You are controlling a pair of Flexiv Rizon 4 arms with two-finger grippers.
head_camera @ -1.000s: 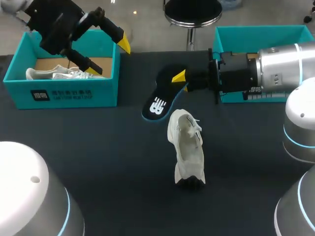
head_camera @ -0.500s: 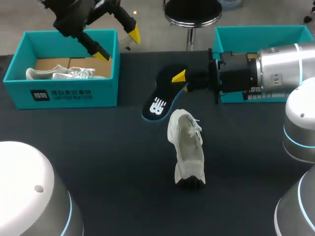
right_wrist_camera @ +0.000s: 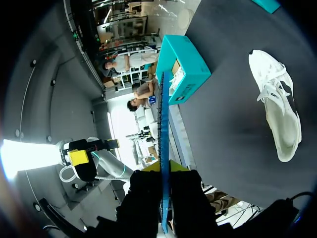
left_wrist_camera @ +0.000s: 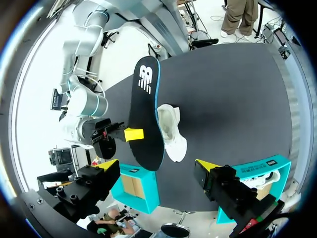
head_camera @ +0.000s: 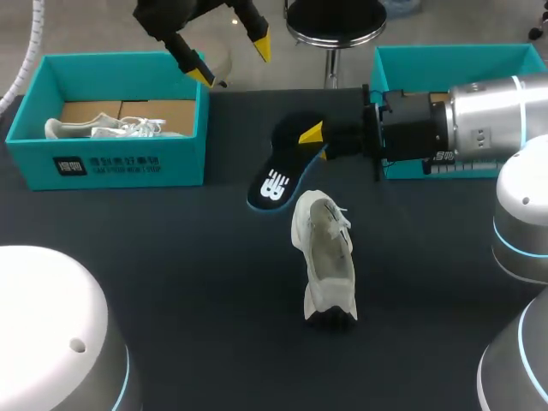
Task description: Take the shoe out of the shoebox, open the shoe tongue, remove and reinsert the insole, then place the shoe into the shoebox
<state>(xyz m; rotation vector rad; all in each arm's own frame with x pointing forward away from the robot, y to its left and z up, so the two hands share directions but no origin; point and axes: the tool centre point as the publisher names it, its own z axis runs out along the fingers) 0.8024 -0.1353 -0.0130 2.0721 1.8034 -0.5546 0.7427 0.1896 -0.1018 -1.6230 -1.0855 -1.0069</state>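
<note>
Looking down in the head view, a dark table [head_camera: 171,257] is recorded with a teal left shoebox [head_camera: 111,163] and a teal right shoebox [head_camera: 454,58] at its far side. A second shoe [head_camera: 103,128] is seen lying inside the left shoebox. The white shoe [head_camera: 328,257] is noted on the table near the middle, outside both boxes. The left gripper [head_camera: 231,58] is held above the table's far edge, fingers spread, nothing between them. The right gripper [head_camera: 315,141] is clamped on the black, blue-edged insole [head_camera: 282,167], whose free end is near the shoe; contact cannot be told.

Left wrist view: the left gripper [left_wrist_camera: 157,166] is seen parted and empty, high over the table [left_wrist_camera: 237,99]. The insole [left_wrist_camera: 146,109] is seen flat-on, pinched by the right gripper [left_wrist_camera: 130,135], with the white shoe [left_wrist_camera: 171,131] beside it.

Right wrist view: the insole [right_wrist_camera: 163,129] is seen edge-on, pressed between both fingers of the right gripper [right_wrist_camera: 165,171]. The white shoe [right_wrist_camera: 277,109] lies on the table [right_wrist_camera: 223,124]; the left shoebox [right_wrist_camera: 190,69] stands beyond.
</note>
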